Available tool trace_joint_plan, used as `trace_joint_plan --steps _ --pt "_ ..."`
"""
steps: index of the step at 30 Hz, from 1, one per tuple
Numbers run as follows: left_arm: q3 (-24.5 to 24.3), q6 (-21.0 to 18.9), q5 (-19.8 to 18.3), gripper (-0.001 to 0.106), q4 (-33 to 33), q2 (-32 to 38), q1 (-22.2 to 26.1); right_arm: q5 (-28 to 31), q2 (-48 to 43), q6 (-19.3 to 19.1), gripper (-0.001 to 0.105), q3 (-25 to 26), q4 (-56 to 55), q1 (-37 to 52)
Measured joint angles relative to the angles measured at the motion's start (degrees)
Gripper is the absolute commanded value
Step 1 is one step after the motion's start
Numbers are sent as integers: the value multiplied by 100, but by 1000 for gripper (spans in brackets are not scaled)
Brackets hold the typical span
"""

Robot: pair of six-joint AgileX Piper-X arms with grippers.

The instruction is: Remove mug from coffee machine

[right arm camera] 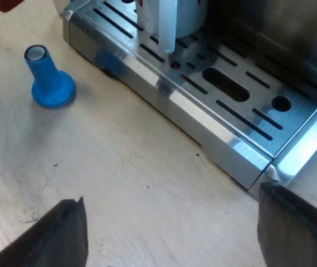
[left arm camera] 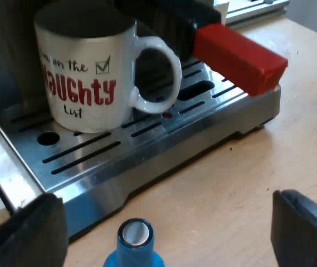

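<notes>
In the left wrist view we are holding our left gripper (left arm camera: 166, 239) wide open and empty. The mug (left arm camera: 86, 78) is standing upright on the machine's drip tray (left arm camera: 147, 153), straight ahead just past the blue tamper (left arm camera: 135, 245), with its loop (left arm camera: 159, 78) pointing toward the holder's red end (left arm camera: 239, 58). In the right wrist view our right gripper (right arm camera: 172, 233) is also hanging open and empty over the bare table (right arm camera: 119, 183), and the mug (right arm camera: 172, 16) is sitting well apart at the tray's far side, so we are judging the left arm nearer, reaching over the tamper.
</notes>
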State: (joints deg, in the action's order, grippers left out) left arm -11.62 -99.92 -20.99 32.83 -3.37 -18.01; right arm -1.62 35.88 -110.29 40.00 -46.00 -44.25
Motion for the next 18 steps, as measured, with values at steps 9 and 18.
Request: trace_joint_plan --steps 9,18 --pt "12 0 -10 76 -365 0 0 76 0 15 66 -208 511 0" --pt "12 0 -23 76 -383 0 0 76 0 507 66 -1369 2099 0"
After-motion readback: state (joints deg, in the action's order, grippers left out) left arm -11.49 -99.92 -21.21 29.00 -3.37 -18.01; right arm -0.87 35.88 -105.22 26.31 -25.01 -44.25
